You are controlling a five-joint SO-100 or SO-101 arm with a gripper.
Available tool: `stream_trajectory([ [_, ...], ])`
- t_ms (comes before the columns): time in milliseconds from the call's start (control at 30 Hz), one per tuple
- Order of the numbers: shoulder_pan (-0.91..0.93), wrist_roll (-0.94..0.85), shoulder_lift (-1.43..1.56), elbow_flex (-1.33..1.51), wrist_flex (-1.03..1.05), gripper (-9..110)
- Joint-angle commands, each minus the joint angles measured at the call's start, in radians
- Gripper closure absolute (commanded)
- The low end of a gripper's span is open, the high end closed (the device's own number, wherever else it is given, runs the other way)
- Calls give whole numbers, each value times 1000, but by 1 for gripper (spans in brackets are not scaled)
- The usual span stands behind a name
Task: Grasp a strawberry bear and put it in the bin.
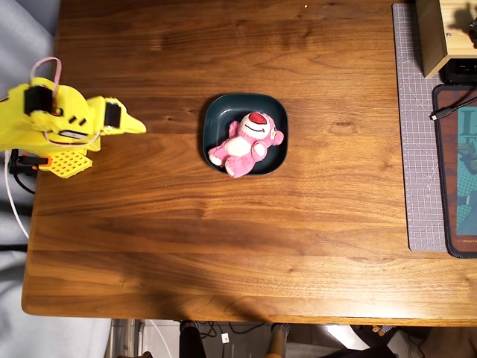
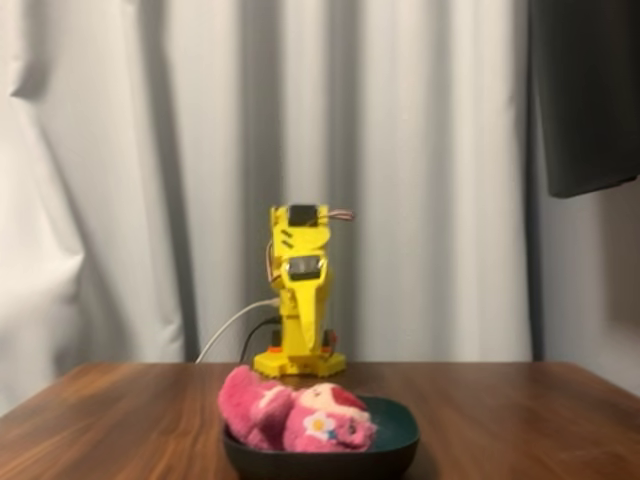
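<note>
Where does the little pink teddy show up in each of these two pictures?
Overhead view: the strawberry bear lies in the bin, mid-table, right of the yellow arm.
Fixed view: the bear lies bottom centre, in front of the arm.
Shared landmark: the bin.

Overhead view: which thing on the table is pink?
The bear is the only pink one. It lies in the dark teal bin. The arm is yellow and the mat is grey.
</note>
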Motion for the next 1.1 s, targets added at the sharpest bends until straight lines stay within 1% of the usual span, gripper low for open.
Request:
stream_trajectory([
  [0,-17,0,26,-2,2,102],
  [167,-100,15,26,0,0,102],
  [1067,-94,17,26,-2,0,102],
])
